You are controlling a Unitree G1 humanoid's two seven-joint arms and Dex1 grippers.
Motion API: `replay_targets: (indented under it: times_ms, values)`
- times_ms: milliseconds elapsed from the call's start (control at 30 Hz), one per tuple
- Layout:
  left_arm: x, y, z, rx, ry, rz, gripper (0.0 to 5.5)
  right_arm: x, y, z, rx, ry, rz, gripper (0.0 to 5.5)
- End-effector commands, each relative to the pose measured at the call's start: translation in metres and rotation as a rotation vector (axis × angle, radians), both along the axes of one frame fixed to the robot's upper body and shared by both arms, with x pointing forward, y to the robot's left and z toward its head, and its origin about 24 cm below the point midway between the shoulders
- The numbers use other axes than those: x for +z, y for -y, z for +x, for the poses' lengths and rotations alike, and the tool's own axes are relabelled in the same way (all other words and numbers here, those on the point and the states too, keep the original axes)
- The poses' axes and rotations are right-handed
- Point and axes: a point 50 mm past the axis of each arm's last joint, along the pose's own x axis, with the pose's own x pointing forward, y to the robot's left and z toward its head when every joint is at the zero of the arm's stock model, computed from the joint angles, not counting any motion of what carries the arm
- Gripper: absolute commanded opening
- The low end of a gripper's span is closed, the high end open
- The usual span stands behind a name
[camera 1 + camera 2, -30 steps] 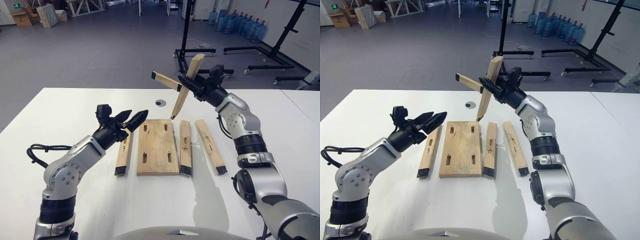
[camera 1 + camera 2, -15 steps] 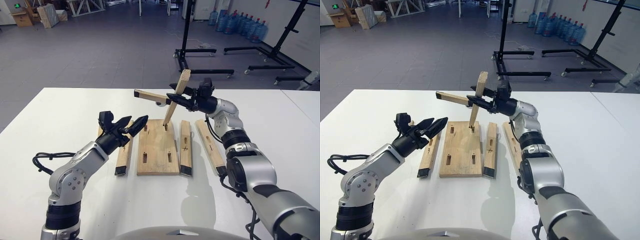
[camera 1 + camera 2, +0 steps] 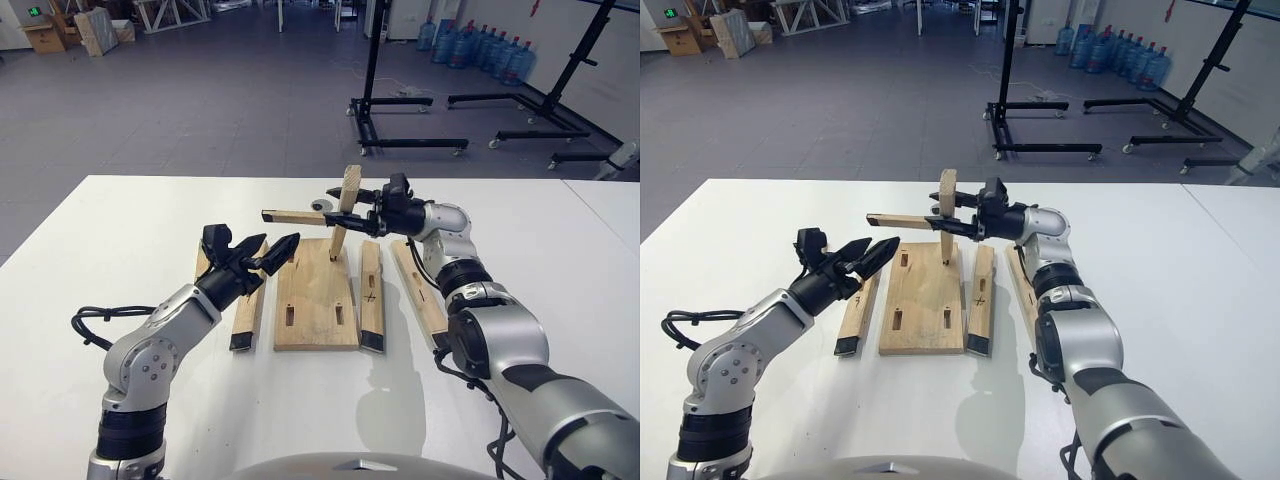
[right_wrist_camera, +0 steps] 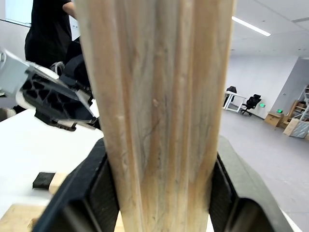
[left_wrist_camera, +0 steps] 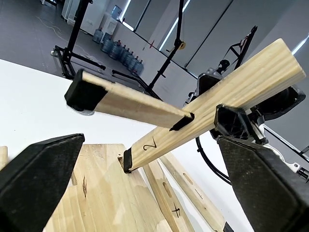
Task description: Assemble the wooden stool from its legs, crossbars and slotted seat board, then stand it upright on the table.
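I judge the build barely begun. Nearest me, the seat board point(image 3: 316, 293) lies flat on the table point(image 3: 120, 230), with one loose leg point(image 3: 247, 305) to its left and two more pieces point(image 3: 371, 295) to its right. My left gripper point(image 3: 272, 250) hovers above that loose leg, fingers spread and empty. Farther off, my right gripper point(image 3: 362, 222) clamps an upright leg point(image 3: 344, 205) with a crossbar point(image 3: 295, 216) joined to it. Its foot is at a far slot, but I can't tell if it's seated.

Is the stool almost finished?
Not yet. Done: one crossbar is fitted through a leg. In hand: the right gripper, jaws shut on that leg, holds its lower end at a slot in the seat board. Left: three legs lie flat beside the board, and the left gripper hovers with open jaws.
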Motion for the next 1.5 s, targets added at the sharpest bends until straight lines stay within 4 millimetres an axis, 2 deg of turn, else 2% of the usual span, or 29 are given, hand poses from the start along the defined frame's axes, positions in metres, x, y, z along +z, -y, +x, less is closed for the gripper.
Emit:
replay_targets:
  times_ms: [33,300,500,667,867,1067,1367,1500]
  values:
    - [-0.002,0.001,-0.002,-0.005,-0.008,0.009,5.05,-0.003,-0.001,0.000,0.005,-0.006,-0.012,2.06]
    - [-0.002,0.003,-0.001,-0.013,-0.004,0.009,5.05,-0.011,-0.001,-0.001,0.012,-0.073,-0.011,2.06]
    - [-0.002,0.005,-0.002,-0.013,-0.004,0.005,5.05,-0.016,0.001,0.000,0.067,-0.197,-0.097,2.06]
    - [-0.003,0.007,-0.002,-0.018,-0.003,0.001,5.05,-0.022,0.008,0.002,0.041,-0.323,-0.173,2.06]
    - [-0.004,0.009,-0.002,-0.025,0.001,-0.001,5.05,-0.041,0.019,0.000,-0.022,-0.504,-0.253,2.06]
    - [-0.004,0.010,-0.002,-0.025,0.001,-0.007,5.05,-0.057,0.024,-0.003,-0.103,-0.600,-0.288,2.06]
    - [-0.005,0.010,-0.003,-0.021,-0.007,-0.007,5.05,-0.068,0.018,-0.008,-0.099,-0.574,-0.366,2.06]
    - [-0.006,0.011,-0.003,-0.024,-0.009,-0.008,5.05,-0.072,0.016,-0.007,-0.137,-0.637,-0.382,2.06]
